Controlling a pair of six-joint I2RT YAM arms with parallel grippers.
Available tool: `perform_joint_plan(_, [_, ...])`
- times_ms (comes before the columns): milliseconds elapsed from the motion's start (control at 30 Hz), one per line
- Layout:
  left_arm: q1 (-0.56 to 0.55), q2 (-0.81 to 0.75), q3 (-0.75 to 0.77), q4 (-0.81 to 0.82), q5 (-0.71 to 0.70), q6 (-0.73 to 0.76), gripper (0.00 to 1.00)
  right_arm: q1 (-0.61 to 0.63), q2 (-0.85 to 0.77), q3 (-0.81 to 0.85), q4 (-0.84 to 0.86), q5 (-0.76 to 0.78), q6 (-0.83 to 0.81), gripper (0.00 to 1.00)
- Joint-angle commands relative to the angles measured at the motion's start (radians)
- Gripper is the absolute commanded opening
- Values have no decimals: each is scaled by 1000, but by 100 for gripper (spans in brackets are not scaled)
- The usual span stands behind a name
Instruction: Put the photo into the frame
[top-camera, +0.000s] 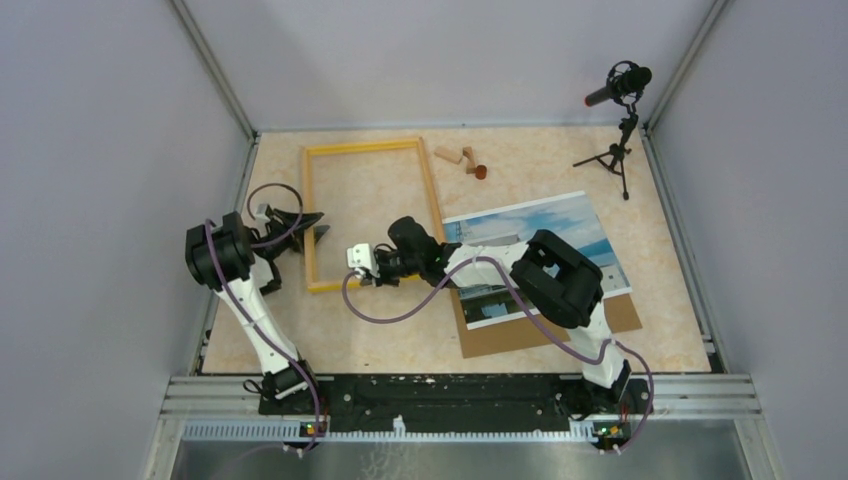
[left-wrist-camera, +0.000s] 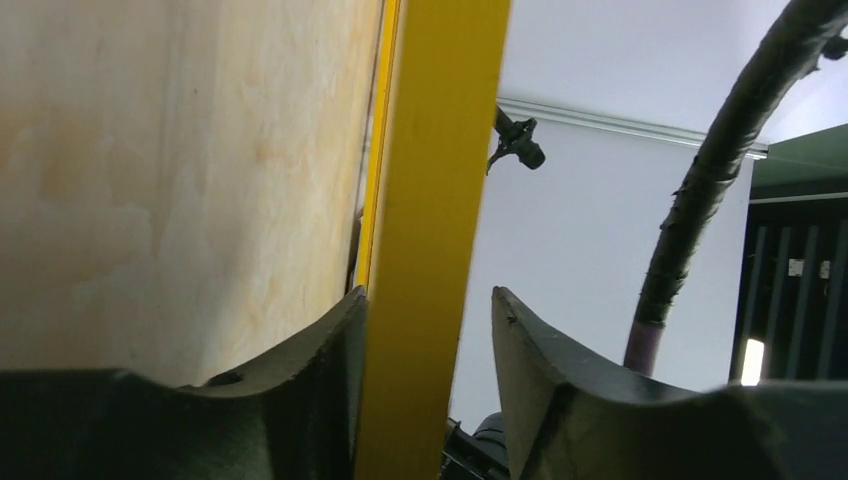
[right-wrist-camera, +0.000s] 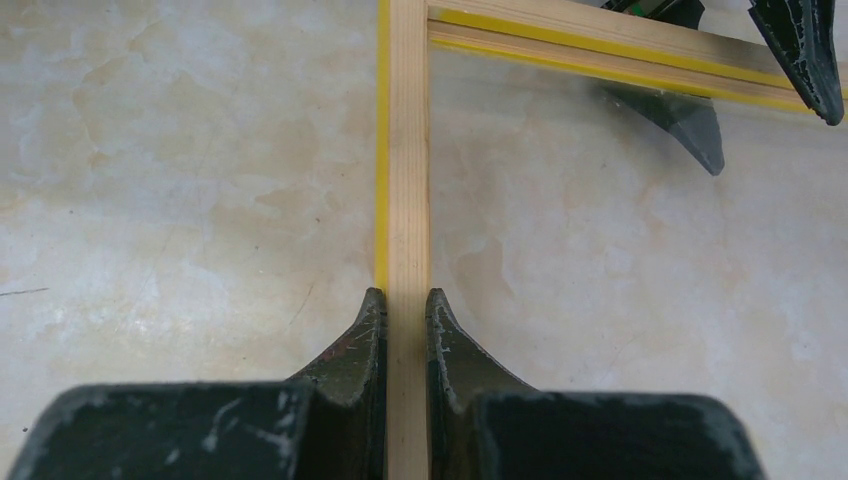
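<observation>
At the frame's (top-camera: 362, 147) near rail, the right gripper (right-wrist-camera: 404, 292) was pinched tight on the bare wood, both fingers pressed flat against the thin strip a little way short of the near-left corner. On the frame's left rail, the left gripper (left-wrist-camera: 428, 292) straddled the yellow wood with its jaws part-way apart. One finger lay against the rail and the other stood off it with a clear gap, so that side was not yet held. The frame was held a little above the pale marbled tabletop (top-camera: 520, 165).

Right of the frame, just past its right rail, the photo (top-camera: 540, 215) lay face up on a brown backing board (top-camera: 500, 338), with the right arm reaching across part of it.

The frame looked light and stiff, but as an open rectangle of slim rails it would likely twist if lifted by one side, so a hold on two adjoining rails near a corner suited it. The photo was probably thin and bendable and hard to pinch while lying flat. An edge would be the place to take it, gently, to avoid creasing.
</observation>
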Motion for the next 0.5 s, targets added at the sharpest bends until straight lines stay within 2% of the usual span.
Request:
perform_joint_plan(0, [12,-15,-21,286,23,-83,50,14,-56,58,48,-14,-5,0])
perform_joint_plan(100, [19,-24,-31,283,34,-71,44,14,-42,84,21,1,17,0])
perform_joint_plan(200, [30,-15,-36,306,38,-78,31,14,-31,97,15,12,48,0])
perform_joint_plan(267, [36,-6,-34,359,37,-111,33,14,-26,100,12,21,70,1])
perform_joint_plan(333, [40,-4,-34,384,39,-132,39,14,-25,100,15,45,102,16])
perform_joint_plan(433, [44,-9,-36,384,42,-127,38,14,-27,99,2,52,126,28])
perform_joint_plan(467, [44,-11,-35,385,43,-127,43,14,-27,96,1,53,135,31])
